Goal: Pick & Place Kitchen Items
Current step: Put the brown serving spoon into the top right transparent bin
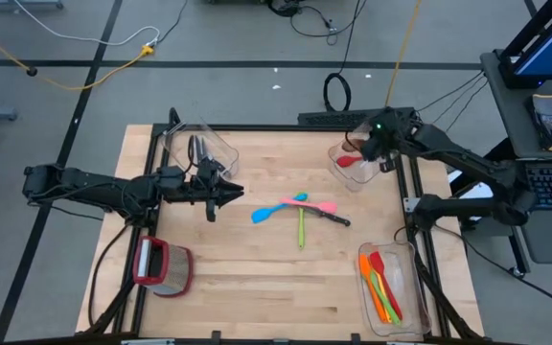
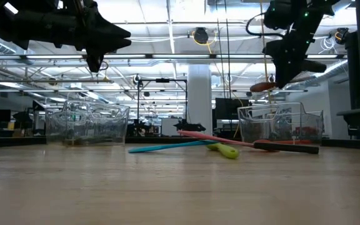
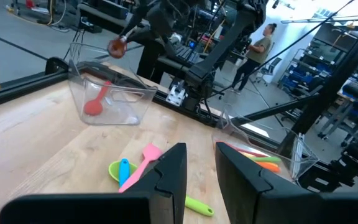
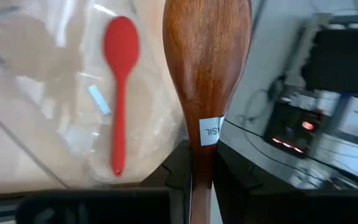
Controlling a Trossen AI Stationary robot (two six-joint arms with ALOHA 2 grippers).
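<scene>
My right gripper is over the clear bin at the table's far right and is shut on a brown wooden spoon. A red spoon lies on that bin's floor. At the table's middle a pink spatula, a blue spoon, a green utensil and a black-handled knife lie crossed in a heap. My left gripper hovers left of the heap, pointing level at it, open and holding nothing. My right gripper pinches the wooden spoon's handle between its two fingers, just below the neck with the white sticker. The spoon runs along the fingers, its bowl sticking out ahead. The fingers slant downward from above. The spoon is lifted clear above the bin.
A clear bin at the near right holds orange, red and green utensils. Another clear bin at the far left holds black-handled knives. A red-rimmed silver object lies at the near left. A person stands in the room beyond the table.
</scene>
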